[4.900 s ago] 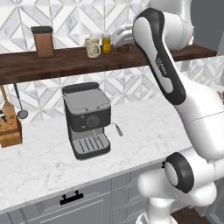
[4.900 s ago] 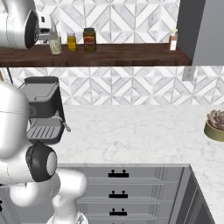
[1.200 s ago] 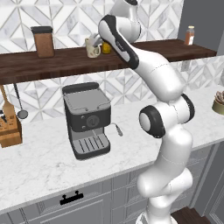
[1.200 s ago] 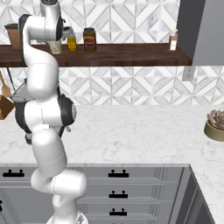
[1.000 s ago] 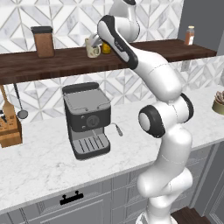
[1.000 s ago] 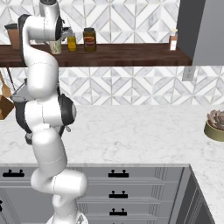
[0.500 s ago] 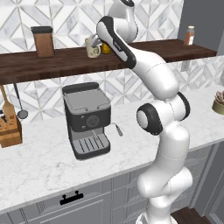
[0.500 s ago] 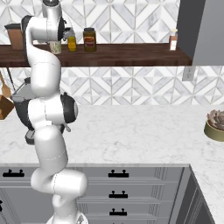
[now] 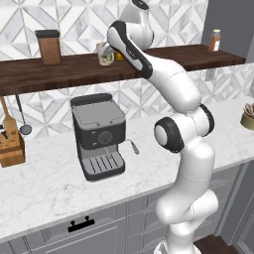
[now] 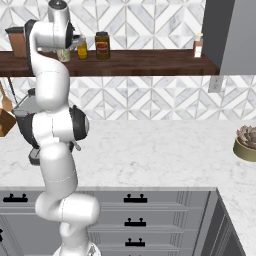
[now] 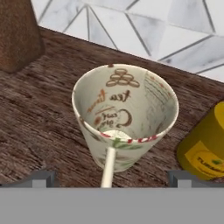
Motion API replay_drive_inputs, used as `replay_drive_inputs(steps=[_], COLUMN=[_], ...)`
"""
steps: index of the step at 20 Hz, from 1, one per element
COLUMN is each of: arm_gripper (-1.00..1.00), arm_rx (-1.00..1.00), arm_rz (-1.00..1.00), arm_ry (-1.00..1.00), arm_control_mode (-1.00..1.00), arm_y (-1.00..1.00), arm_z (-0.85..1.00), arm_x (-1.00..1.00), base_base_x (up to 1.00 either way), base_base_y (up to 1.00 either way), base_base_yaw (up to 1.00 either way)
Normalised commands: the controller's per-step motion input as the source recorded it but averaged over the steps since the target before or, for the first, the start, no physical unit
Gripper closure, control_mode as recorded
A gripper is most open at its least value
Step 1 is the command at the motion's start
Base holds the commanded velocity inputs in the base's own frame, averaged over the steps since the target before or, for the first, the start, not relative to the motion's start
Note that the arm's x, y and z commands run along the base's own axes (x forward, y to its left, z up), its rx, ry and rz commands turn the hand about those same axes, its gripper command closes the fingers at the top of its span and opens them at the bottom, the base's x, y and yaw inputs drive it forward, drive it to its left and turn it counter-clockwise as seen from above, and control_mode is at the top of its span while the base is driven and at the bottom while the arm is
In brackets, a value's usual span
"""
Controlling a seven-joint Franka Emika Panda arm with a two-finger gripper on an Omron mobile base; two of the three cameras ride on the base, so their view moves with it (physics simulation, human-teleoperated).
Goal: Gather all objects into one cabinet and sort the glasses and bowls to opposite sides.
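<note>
Fingers [image 11: 43, 177] stand wide apart at the bottom of the hand view, one tip on either side of the cream mug [image 11: 125, 114] — spread about as far as they go, with nothing gripped between them. In that view the mug's open mouth faces the camera, printed lettering and small brown marks showing on its inner wall, a red-and-white band running along its near rim, and its pale handle pointing down toward the camera. It sits on the dark brown wooden shelf [image 11: 39, 127], with a yellow jar [image 11: 205, 148] just beside it on one side and a brown canister [image 11: 17, 35] farther off on the other.

From the left base view the white arm [image 9: 168, 84] reaches up to the shelf [image 9: 64, 72], its hand at the mug [image 9: 104, 54]; the canister [image 9: 48, 47] stands well apart along the same board. Below, a coffee machine [image 9: 97, 135] rests on the marble tabletop [image 9: 44, 183] — a wooden knife block [image 9: 10, 146] near its far left edge.
</note>
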Motion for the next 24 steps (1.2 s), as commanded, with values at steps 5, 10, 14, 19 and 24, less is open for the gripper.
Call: replay_drive_inputs(steps=[5, 10, 14, 19, 24], arm_gripper=[-1.00, -1.00, -1.00, 1.00, 1.00], arm_rx=[0.00, 0.00, 0.00, 0.00, 0.00], arm_rz=[0.00, 0.00, 0.00, 0.00, 0.00], arm_ry=[0.00, 0.00, 0.04, 0.01, 0.00], arm_control_mode=[-1.00, -1.00, -1.00, -1.00, -1.00], arm_y=[0.02, 0.00, 0.00, 0.00, 0.00], arm_z=[-0.01, 0.00, -0.11, -0.05, 0.00], arm_x=[0.02, 0.02, 0.02, 0.10, 0.03], base_base_x=[0.00, 0.00, 0.00, 0.00, 0.00], base_base_y=[0.00, 0.00, 0.00, 0.00, 0.00], base_base_yaw=[0.00, 0.00, 0.00, 0.00, 0.00])
